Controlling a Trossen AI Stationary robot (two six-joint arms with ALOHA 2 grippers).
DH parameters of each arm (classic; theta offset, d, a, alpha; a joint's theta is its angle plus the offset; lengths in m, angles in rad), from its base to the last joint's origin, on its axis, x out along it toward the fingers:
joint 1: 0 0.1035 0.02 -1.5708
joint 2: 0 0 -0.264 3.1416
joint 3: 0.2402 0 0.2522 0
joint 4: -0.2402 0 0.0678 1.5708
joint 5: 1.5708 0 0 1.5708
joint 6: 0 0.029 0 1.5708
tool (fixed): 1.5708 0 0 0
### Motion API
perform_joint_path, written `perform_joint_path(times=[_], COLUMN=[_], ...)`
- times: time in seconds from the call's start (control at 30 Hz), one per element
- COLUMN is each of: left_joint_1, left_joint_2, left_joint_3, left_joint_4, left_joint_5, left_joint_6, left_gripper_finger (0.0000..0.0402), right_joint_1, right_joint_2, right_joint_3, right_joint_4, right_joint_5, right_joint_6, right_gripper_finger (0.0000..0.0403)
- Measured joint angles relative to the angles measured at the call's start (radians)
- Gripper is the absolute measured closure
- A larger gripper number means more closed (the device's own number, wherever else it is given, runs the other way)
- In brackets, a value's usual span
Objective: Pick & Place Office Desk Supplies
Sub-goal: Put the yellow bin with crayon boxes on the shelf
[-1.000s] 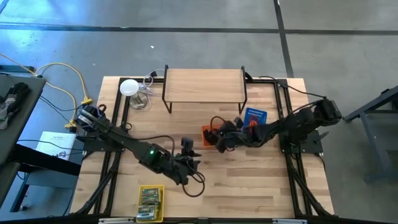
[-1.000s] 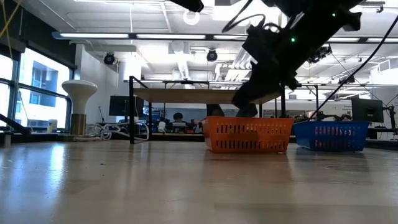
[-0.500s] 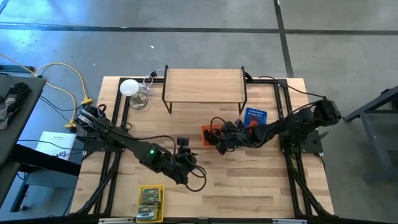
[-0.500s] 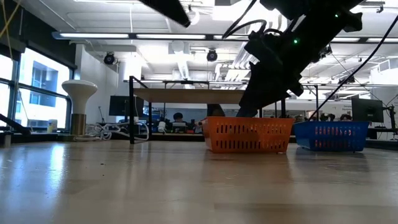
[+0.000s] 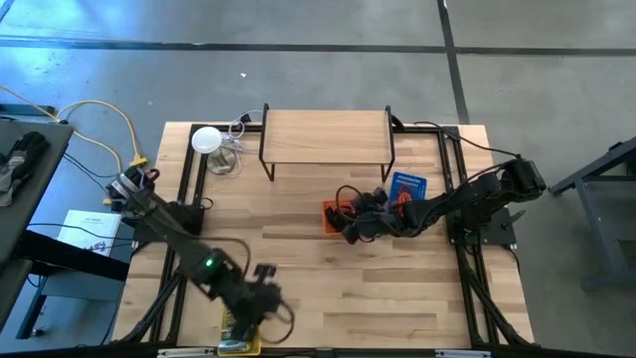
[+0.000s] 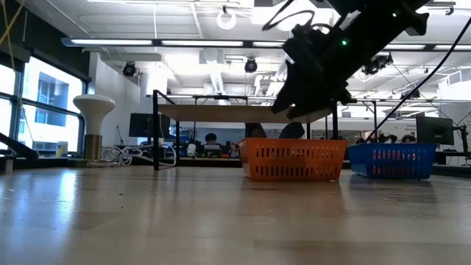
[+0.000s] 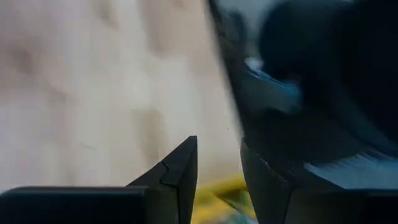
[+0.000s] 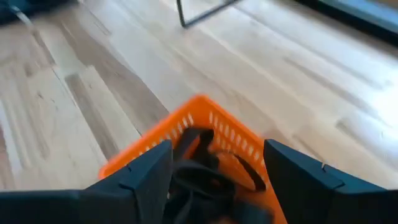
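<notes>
1. Right gripper hangs over the orange basket, jaws spread wide and empty; black clips lie in the basket below.
2. Left gripper is above the yellow basket of packs, jaws slightly apart; whether it holds anything I cannot tell.
3. Nearby: blue basket, shelf, white disc.

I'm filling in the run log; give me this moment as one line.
right gripper: fingers open above orange basket, black clips inside | left gripper: near yellow basket, nothing visibly held | blue basket: untouched
</notes>
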Motion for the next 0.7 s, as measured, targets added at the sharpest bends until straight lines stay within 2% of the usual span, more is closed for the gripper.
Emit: perform_joint_path(times=[0.07, 0.27, 0.4, 0.6, 0.7], left_joint_1=[-0.044, -0.173, -0.237, -0.295, -0.317], left_joint_2=[0.009, 0.064, 0.105, 0.163, 0.191], left_joint_3=[0.0, 0.0, 0.0, 0.0, 0.0], left_joint_4=[0.0, 0.021, 0.108, 0.301, 0.34], left_joint_5=[0.031, -0.022, -0.064, -0.09, -0.109], left_joint_6=[-0.054, -0.169, -0.243, -0.232, -0.227], left_gripper_finger=[0.0284, 0.0288, 0.03, 0.0307, 0.0307], right_joint_1=[0.004, 0.049, 0.086, 0.145, 0.175], right_joint_2=[0.0, 0.0, 0.0, 0.0, 0.0], right_joint_3=[0.0, 0.0, 0.0, 0.0, 0.0], right_joint_4=[0.035, 0.12, 0.128, 0.151, 0.171], right_joint_5=[0.0, -0.002, -0.002, -0.005, -0.01], right_joint_6=[-0.026, -0.064, -0.064, -0.058, -0.042], right_gripper_finger=[0.0163, 0.0162, 0.0162, 0.0162, 0.0162])
